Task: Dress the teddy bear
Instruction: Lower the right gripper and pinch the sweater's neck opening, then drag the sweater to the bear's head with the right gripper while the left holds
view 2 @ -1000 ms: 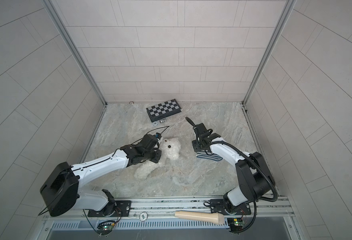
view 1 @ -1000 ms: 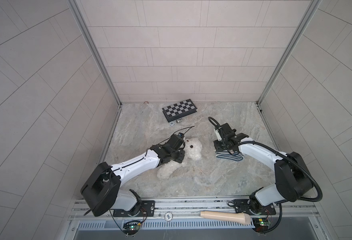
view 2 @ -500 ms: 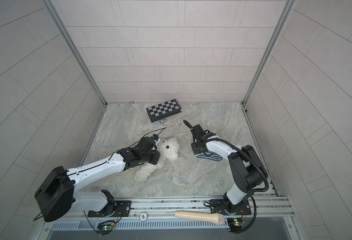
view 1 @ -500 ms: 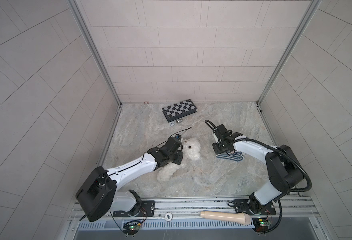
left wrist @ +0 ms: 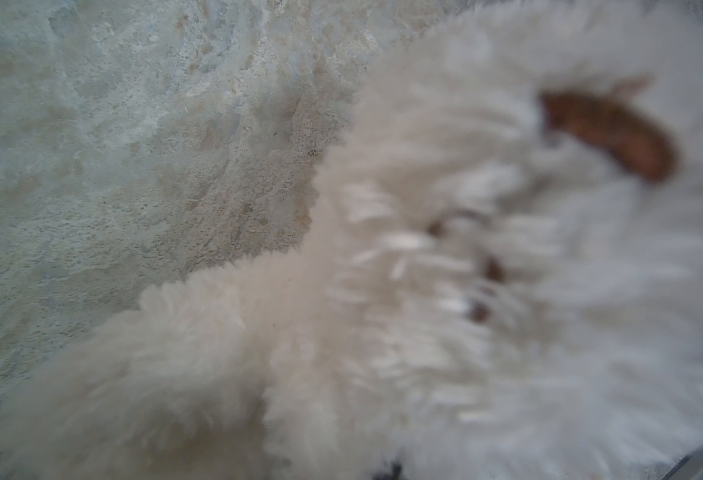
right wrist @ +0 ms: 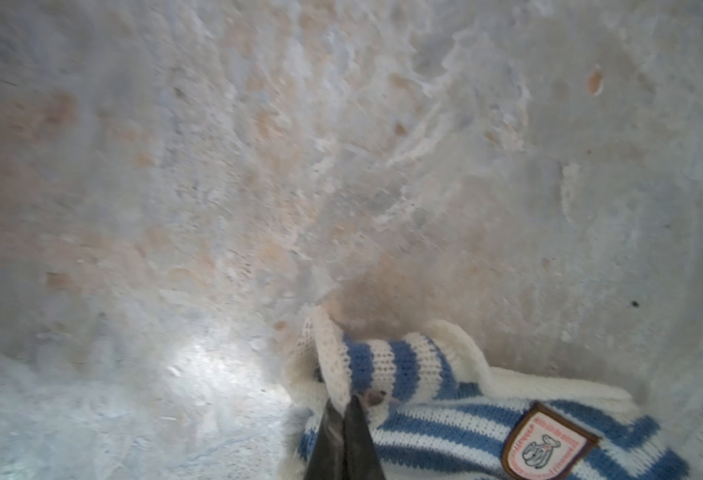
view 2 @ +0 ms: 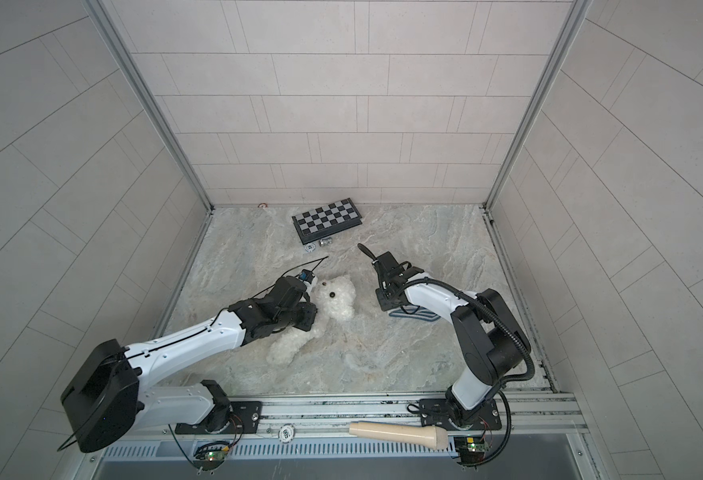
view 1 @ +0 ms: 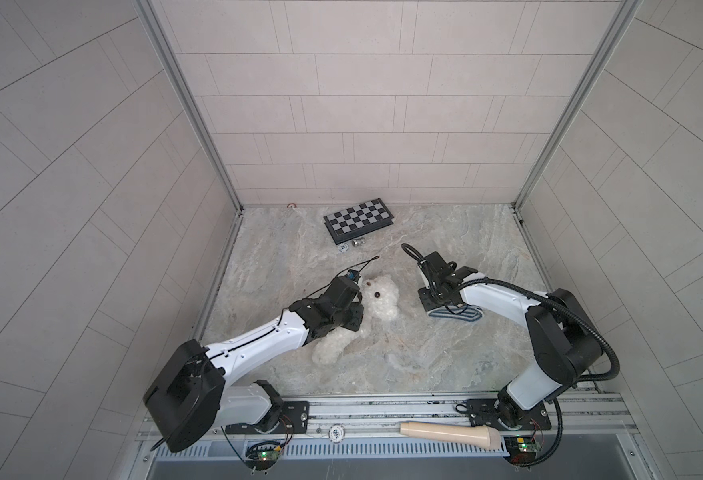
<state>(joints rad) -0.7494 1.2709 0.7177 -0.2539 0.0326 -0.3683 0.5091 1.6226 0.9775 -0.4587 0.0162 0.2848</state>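
The teddy bear [view 1: 378,297] lies mid-frame in both top views. My left gripper [view 1: 354,322] is against its body, and I cannot tell its grip. My right gripper [right wrist: 347,409], tips pressed together, pinches the white edge of the striped shirt [right wrist: 424,374]. I should lift slowly so the knit doesn't slip.

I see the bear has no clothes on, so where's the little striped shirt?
In both top views the striped shirt lies on the table right of centre, one edge pinched by the right gripper, with the teddy bear to its left.
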